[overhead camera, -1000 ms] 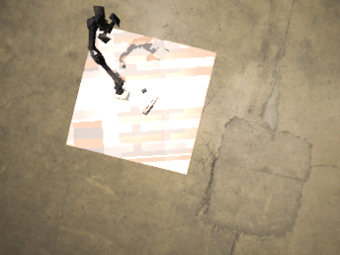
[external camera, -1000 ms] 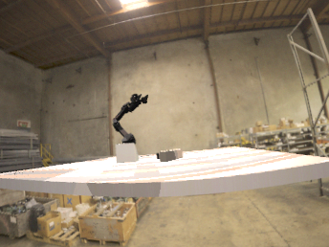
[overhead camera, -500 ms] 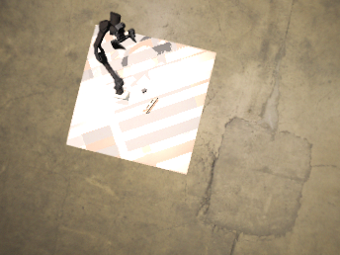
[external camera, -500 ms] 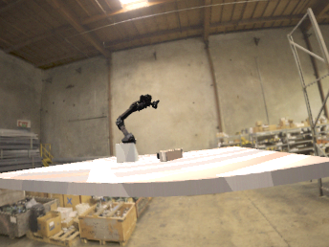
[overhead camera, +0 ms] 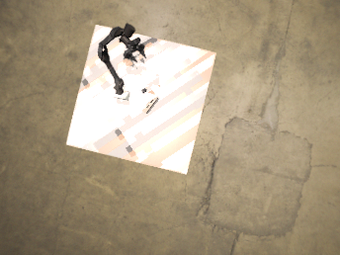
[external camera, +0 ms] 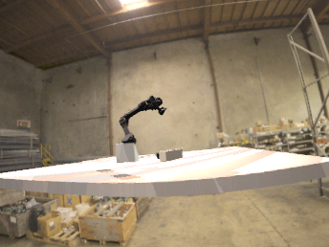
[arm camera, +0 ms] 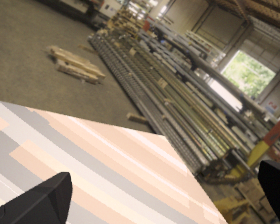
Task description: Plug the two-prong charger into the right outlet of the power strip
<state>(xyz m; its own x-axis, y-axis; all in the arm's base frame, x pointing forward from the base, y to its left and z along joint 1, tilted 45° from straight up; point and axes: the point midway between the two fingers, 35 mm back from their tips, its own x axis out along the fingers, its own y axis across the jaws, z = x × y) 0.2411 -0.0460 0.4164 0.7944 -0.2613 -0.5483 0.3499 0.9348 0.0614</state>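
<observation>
My gripper (overhead camera: 140, 49) is open and empty, held high above the striped table top. In the side view the gripper (external camera: 161, 110) hangs well above the table on the raised arm. The power strip (overhead camera: 151, 104) lies on the table near the arm's base, and it shows as a low grey block (external camera: 170, 154) in the side view. The charger (overhead camera: 144, 90) is a small dark thing on the table next to the strip. Its prongs are too small to make out.
The arm's base stands on a white block (external camera: 126, 152) left of the strip. The table edge (arm camera: 188, 178) is well away from the strip. Warehouse shelving (arm camera: 181, 97) and pallets stand on the floor beyond.
</observation>
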